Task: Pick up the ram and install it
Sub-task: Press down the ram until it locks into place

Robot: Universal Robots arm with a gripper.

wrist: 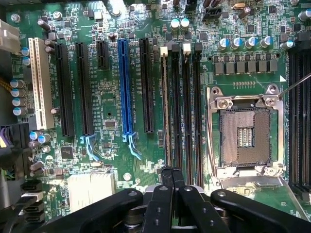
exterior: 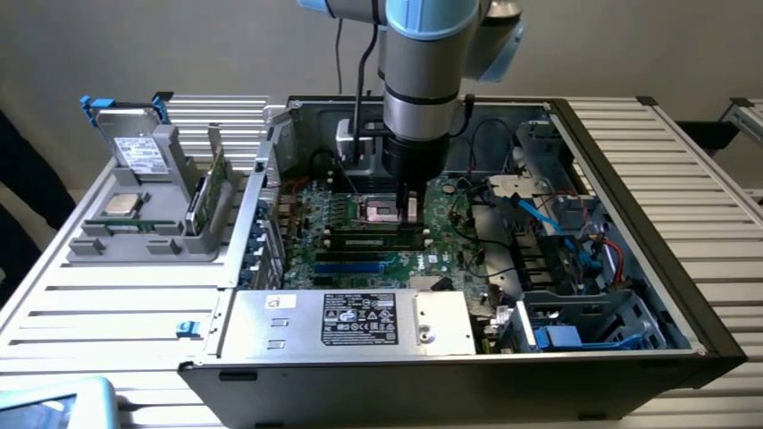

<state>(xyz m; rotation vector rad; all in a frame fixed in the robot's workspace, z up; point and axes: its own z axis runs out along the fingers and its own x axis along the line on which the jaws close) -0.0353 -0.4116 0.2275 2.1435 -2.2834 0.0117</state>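
Over the motherboard (wrist: 146,97), pincer (wrist: 172,177) closed, ram (exterior: 211,198) in grey holder (exterior: 155,237).

**Backdrop from my station**

Behind the work I see a plain pale grey wall (exterior: 179,45), evenly lit. The table (exterior: 107,313) is ribbed, light metal slats running across. A dark shape (exterior: 24,179) sits at the exterior view's left edge; I cannot tell what.

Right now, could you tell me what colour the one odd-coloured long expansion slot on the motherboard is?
Blue: the expansion slot stands out among black ones, best seen in the wrist view.
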